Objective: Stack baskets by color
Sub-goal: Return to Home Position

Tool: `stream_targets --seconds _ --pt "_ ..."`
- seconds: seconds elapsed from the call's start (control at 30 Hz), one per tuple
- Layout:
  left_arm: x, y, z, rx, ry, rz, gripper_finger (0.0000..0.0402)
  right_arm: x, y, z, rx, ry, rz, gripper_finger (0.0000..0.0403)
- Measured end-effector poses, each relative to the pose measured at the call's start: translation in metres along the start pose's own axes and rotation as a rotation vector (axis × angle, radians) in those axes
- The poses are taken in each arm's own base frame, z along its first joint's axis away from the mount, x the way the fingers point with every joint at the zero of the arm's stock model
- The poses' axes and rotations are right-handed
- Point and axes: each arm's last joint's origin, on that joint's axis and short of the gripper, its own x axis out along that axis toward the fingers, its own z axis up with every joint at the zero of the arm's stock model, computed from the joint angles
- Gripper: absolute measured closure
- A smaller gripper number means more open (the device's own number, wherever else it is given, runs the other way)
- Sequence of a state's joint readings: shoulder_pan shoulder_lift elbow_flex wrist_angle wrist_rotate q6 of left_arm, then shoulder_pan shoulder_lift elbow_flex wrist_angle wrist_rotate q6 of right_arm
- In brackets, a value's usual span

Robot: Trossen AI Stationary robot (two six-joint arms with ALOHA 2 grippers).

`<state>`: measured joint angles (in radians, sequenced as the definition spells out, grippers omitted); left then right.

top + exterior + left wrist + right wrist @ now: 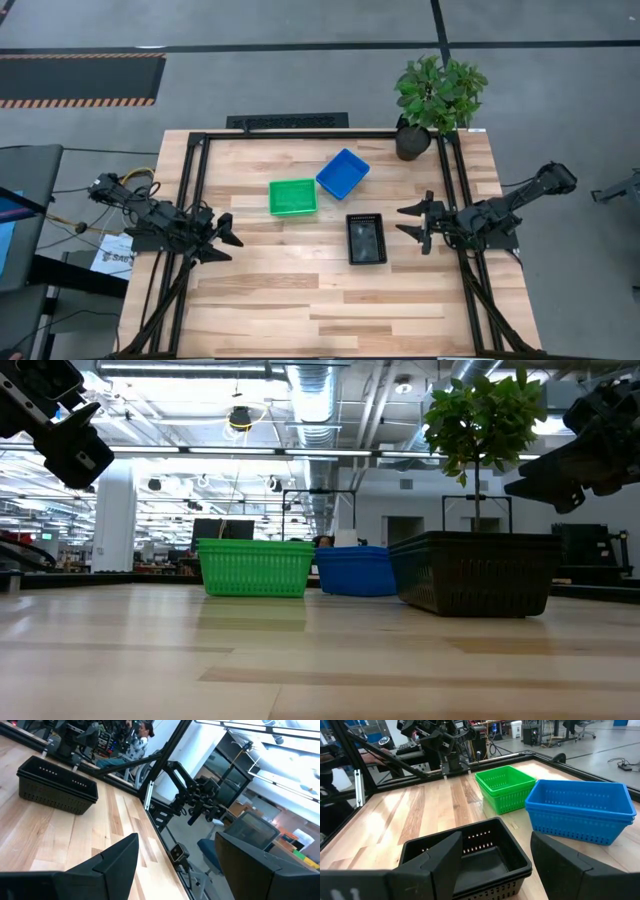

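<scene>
The right gripper [400, 220] hangs over the light wooden counter [260, 300] with its fingers apart and empty. The stack of black perforated rectangular plastic baskets [366, 238] sits just in front of it, with the stack of bright green perforated plastic baskets [293, 197] and the stack of blue perforated plastic baskets [342, 173] farther off, near each other. The left gripper [233, 230] waits at the opposite edge, fingers likewise apart and holding nothing, well apart from all three stacks.
</scene>
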<state>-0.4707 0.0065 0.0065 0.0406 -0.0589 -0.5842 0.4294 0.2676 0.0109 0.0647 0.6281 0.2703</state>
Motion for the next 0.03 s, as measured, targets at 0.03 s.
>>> stream_targets --seconds 0.03 --pt "0.0000 0.0000 0.0000 0.000 0.000 0.000 0.0150 0.0000 0.0000 0.0000 0.000 0.000 0.000 0.0144"
